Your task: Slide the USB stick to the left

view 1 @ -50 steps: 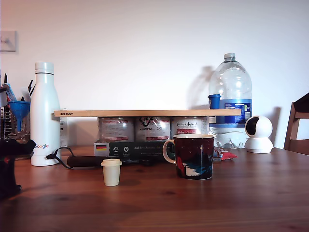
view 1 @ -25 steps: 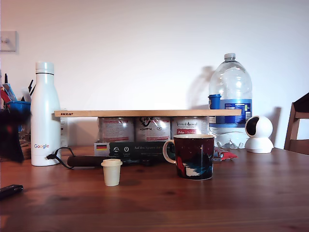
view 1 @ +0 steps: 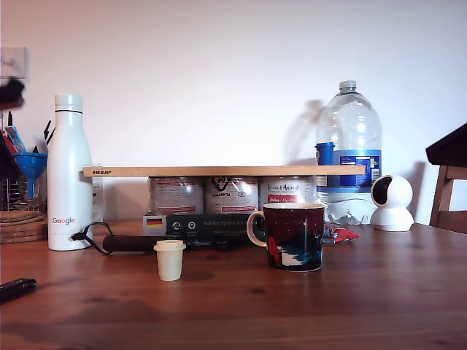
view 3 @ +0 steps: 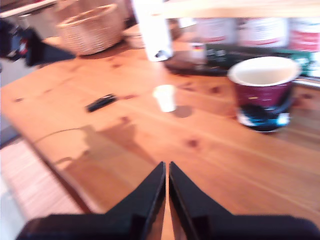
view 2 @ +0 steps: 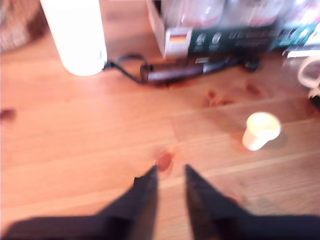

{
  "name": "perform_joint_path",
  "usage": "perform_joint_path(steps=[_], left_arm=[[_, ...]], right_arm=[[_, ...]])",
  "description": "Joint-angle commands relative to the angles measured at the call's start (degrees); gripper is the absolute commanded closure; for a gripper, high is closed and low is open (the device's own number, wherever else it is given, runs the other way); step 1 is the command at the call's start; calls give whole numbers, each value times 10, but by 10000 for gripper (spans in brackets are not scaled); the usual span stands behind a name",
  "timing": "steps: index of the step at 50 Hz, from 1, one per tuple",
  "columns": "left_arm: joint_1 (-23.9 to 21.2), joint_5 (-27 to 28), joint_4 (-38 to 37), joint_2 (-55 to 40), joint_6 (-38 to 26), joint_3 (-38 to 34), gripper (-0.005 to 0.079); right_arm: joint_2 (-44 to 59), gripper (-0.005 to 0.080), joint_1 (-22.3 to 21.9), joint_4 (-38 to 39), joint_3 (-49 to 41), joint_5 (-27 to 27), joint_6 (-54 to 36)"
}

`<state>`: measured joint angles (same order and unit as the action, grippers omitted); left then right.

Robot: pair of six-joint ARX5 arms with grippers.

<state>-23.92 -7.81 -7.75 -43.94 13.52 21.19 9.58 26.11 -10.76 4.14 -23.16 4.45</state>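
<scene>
The USB stick (view 1: 16, 289) is a small black oblong lying flat on the wooden table (view 1: 292, 313), near the front at the exterior view's left. The second wrist view shows the USB stick (view 3: 101, 102) off to one side of the cream cup (view 3: 165, 97). It does not show in the first wrist view. My first gripper (view 2: 169, 172) hangs above bare wood, its fingers slightly apart and empty. A blurred dark shape (view 1: 11, 91) high at the exterior view's left is that arm. My second gripper (view 3: 166, 167) is shut and empty, well back from the stick.
The cream cup (view 1: 169, 260) stands mid-table, with a dark mug (view 1: 293, 235) to its right in the exterior view. Behind them are a white bottle (view 1: 68, 175), a black corded handle (view 1: 135, 243), cans under a board, a large water bottle (view 1: 349, 146) and a white camera (view 1: 390, 203).
The arm at the exterior view's left rose from the table to high at that edge, uncovering the USB stick, which lies still. A dark arm part grew larger at the exterior view's right edge.
</scene>
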Motion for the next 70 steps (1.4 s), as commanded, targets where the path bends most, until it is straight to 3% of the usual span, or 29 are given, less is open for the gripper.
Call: perform_joint_path(steps=[1, 21, 31, 36, 48, 57, 62, 70], left_arm=[[-9, -7, 0, 19, 1, -15, 724], [-61, -37, 31, 169, 11, -124, 766], [-59, -37, 24, 258, 11, -163, 766], [-55, -37, 4, 289, 11, -176, 766], [-36, -36, -52, 341, 15, -181, 766], [-20, -38, -92, 391, 33, -181, 766], [-12, -38, -130, 433, 34, -181, 766], [4, -38, -131, 447, 37, -181, 767]], right_arm=[[3, 763, 5, 0, -3, -14, 0], [3, 763, 12, -4, -3, -11, -31], [3, 763, -2, -2, -3, 90, -31], [1, 763, -31, 4, -3, 132, -28], [-35, 763, -141, 9, -3, 141, -14], [-89, 763, -229, -13, -3, 115, 12], [-95, 763, -258, -14, -3, 83, 14], [-95, 763, -271, -21, -3, 82, 18]])
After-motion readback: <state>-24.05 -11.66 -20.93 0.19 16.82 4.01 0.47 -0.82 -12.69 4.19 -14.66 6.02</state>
